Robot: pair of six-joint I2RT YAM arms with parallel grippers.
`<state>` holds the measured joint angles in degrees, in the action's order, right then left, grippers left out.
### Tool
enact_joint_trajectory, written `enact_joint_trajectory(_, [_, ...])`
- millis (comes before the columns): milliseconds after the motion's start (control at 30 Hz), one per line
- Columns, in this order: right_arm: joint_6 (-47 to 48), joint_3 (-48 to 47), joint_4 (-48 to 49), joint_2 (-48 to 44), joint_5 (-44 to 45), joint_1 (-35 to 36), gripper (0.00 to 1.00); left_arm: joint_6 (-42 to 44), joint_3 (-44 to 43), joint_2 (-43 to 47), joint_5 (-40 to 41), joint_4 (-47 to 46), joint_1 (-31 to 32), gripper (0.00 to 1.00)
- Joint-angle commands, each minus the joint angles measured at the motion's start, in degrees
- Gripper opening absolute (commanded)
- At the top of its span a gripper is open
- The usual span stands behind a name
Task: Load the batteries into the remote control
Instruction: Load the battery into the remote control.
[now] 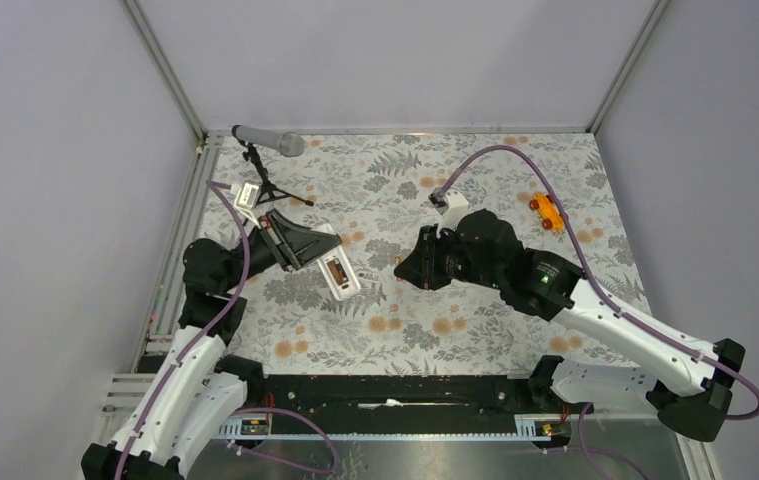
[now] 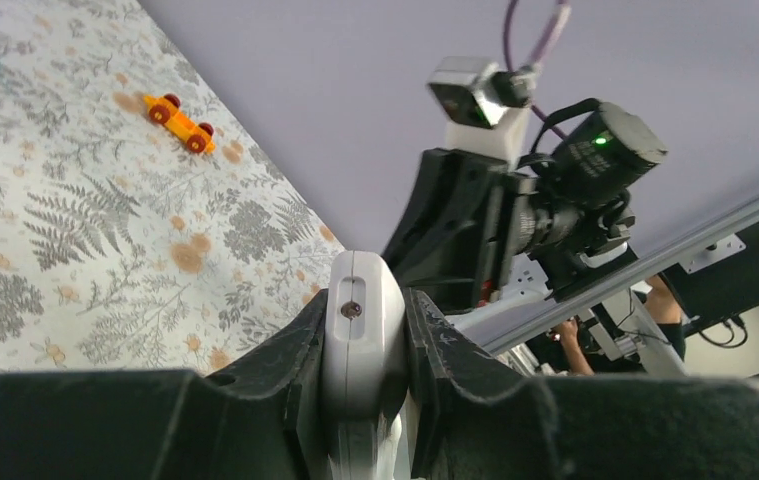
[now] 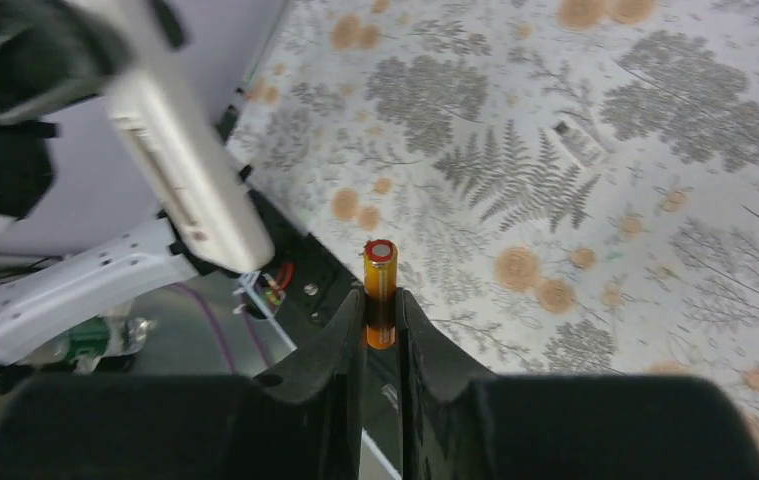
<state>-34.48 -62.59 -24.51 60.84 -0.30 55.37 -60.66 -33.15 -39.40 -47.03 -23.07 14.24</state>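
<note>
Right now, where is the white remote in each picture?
Top view: remote left of middle.
Left wrist: remote bottom middle, between the fingers.
Right wrist: remote upper left, blurry.
Shared landmark: leafy tablecloth, in all three.

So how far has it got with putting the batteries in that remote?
Roughly midway, I'd guess. Done: the left gripper holds the remote control off the table, and a coppery patch in its compartment may be the first one seated, though that's unclear. In hand: the right gripper pinches a battery between its fingers, close beside the remote. Left: push that battery into the compartment.
</note>
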Motion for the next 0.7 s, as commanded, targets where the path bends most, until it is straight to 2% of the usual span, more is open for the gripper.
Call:
enact_joint_trajectory(0, [0.95,-3.37,6.52,-0.74,-10.48,-0.18,0.16,-2.98,1.14,0.78,2.54,1.18,-0.13,0.0])
enact_joint_trajectory(167, [-0.19,-5.85,6.67,1.02,-13.87,-0.18,0.17,-3.8,2.55,-1.32,2.57,2.76,0.31,0.0])
enact_joint_trajectory(367, [-3.37,-13.17,-3.66,6.97,-14.08,-0.14,0.17,-7.59,5.61,-3.17,8.38,2.49,3.77,0.0])
enact_joint_trajectory(567, [-3.12,-17.58,-12.67,12.81,-15.96,-0.14,0.17,-15.98,13.1,-7.14,14.7,-10.8,9.45,0.0])
enact_joint_trajectory(667, [-2.11,-20.22,-16.84,15.39,-16.14,-0.14,0.17,-16.29,14.26,-9.07,16.88,-13.1,11.36,0.0])
